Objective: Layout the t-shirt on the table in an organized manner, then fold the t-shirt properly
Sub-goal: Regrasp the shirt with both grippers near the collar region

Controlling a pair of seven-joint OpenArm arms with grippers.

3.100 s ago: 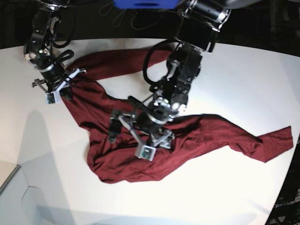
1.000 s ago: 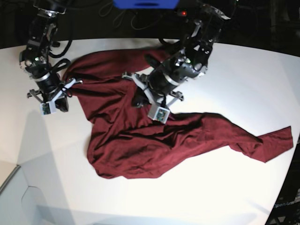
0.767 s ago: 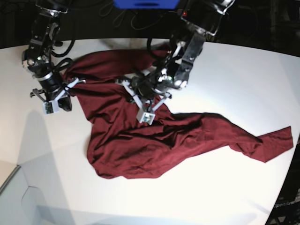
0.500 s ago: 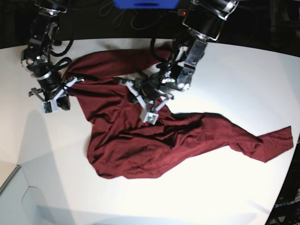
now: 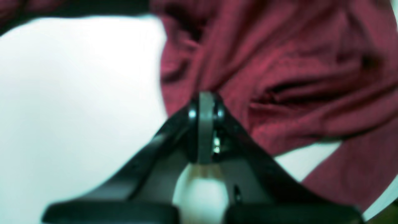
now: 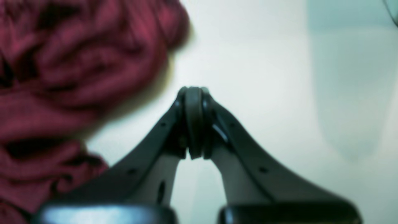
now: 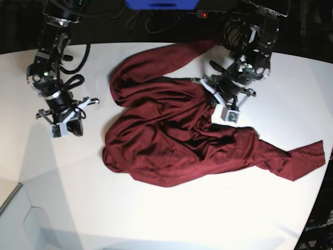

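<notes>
Both pincers are closed, left pincer [image 7: 228,113] at the frame's upper right gripping the rumpled dark maroon long-sleeved t-shirt [image 7: 171,135] mid-frame on the white bench [image 7: 78,198], right pincer [image 7: 60,127] empty and apart at left, seemingly between grasps.

Behind the curved far edge of the white tabletop [image 7: 156,224] the room lies dark, with black cables [image 7: 151,21] hanging near a blue panel [image 7: 161,4] at the top and a small red light [image 7: 204,14] glowing beside it, while bright light glares off the surface.
</notes>
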